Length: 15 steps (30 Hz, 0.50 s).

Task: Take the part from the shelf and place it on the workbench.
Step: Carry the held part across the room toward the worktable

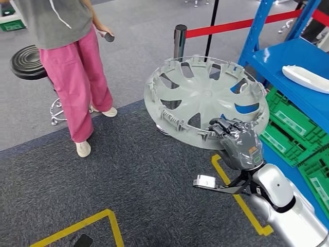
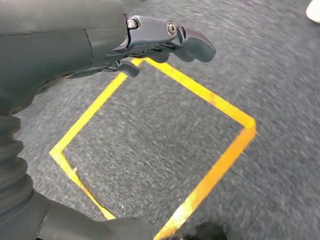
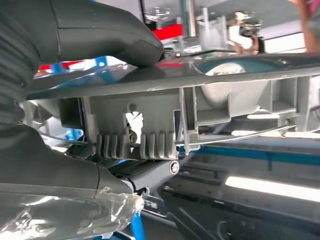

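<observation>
The right robot hand (image 1: 237,140) holds the part, a pale grey wheel cover (image 1: 201,95), by its near rim. In the right wrist view the thick thumb (image 3: 113,35) lies along one face of the rim and the darker fingers (image 3: 151,172) press from the other side, against the ribbed clips, so the rim is pinched between them. The cover is carried in the air, roughly flat and slightly tilted, its ribbed inner side facing up, out over the dark carpet (image 1: 135,175) and just beside the blue shelf (image 1: 294,62).

On that shelf lies a long white part (image 1: 306,78), well apart from the cover. Green crates (image 1: 294,131) sit on the lower level, under the shelf board. A red barrier tape (image 1: 233,24) runs from a silver post (image 1: 179,40) behind the cover.

The left robot hand (image 2: 166,40) hangs low over the carpet above a square of yellow floor tape (image 2: 211,100). Its dark fingers are stretched out close together and hold nothing.

A person in pink trousers (image 1: 79,82) and a grey top stands to the left on the edge of the carpet, with a small dark object (image 1: 109,36) in one hand. A black round stool (image 1: 28,63) stands just behind them. More yellow tape (image 1: 236,198) marks the floor near the right arm.
</observation>
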Each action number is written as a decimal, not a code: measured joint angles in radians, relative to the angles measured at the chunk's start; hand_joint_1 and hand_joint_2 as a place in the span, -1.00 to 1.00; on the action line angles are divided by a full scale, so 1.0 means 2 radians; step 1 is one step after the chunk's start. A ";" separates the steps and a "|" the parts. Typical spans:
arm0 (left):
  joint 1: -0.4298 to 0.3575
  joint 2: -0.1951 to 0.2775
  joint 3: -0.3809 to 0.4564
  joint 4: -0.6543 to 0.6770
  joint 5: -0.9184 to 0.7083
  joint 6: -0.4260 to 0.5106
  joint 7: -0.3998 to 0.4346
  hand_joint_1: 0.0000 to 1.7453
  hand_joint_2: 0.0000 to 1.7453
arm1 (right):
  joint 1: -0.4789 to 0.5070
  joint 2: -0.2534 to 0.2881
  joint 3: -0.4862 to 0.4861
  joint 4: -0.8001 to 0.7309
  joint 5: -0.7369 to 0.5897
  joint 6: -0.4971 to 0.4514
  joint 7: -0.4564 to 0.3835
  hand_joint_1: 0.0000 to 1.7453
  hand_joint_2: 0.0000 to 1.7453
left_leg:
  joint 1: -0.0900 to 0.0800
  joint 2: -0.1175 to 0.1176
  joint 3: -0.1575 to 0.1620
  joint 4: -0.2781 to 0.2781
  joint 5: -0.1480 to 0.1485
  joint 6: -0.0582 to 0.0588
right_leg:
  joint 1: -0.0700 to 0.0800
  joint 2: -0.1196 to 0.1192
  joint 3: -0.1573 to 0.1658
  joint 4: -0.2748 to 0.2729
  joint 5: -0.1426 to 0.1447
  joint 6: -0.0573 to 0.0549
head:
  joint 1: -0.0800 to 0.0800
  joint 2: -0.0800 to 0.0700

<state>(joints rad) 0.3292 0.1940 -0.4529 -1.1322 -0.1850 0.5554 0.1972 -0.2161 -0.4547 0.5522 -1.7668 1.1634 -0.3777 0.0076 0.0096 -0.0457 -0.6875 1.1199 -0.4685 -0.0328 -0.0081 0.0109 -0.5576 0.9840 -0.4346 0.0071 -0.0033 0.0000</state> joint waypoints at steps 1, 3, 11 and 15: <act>-0.001 0.000 0.000 0.000 0.000 0.000 0.000 -1.00 1.00 | 0.000 0.000 0.000 0.000 0.000 0.000 0.000 1.00 1.00 | 0.001 0.010 -0.018 0.034 -0.014 -0.002 | 0.000 -0.009 0.001 0.000 -0.001 0.000 | 0.000 0.000; -0.001 0.000 -0.001 0.000 0.000 0.000 0.000 -1.00 1.00 | 0.000 0.000 0.000 0.000 0.000 0.000 0.000 1.00 1.00 | 0.005 0.016 -0.038 0.070 -0.021 -0.007 | -0.001 -0.024 0.002 0.000 -0.002 0.001 | 0.000 0.000; -0.001 0.000 -0.002 0.000 0.000 0.000 0.000 -1.00 1.00 | -0.002 -0.002 -0.001 -0.001 0.000 -0.001 0.002 1.00 1.00 | 0.007 0.036 0.029 -0.057 0.035 0.004 | -0.005 -0.065 0.008 0.011 -0.020 0.025 | 0.003 0.000; 0.000 0.001 -0.002 0.000 0.000 0.001 0.000 -1.00 1.00 | -0.002 -0.002 0.000 -0.001 0.000 -0.001 0.001 1.00 1.00 | 0.006 0.015 0.030 -0.057 0.034 0.018 | -0.009 -0.020 -0.021 0.075 -0.058 0.026 | 0.006 0.000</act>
<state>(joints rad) 0.3290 0.1953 -0.4574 -1.1322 -0.1850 0.5566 0.1972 -0.2194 -0.4590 0.5516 -1.7690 1.1631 -0.3791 0.0105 0.0209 -0.0149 -0.6271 1.0061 -0.4001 0.0025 -0.0252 -0.0283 -0.5995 1.1338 -0.5510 0.0596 0.0091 0.0000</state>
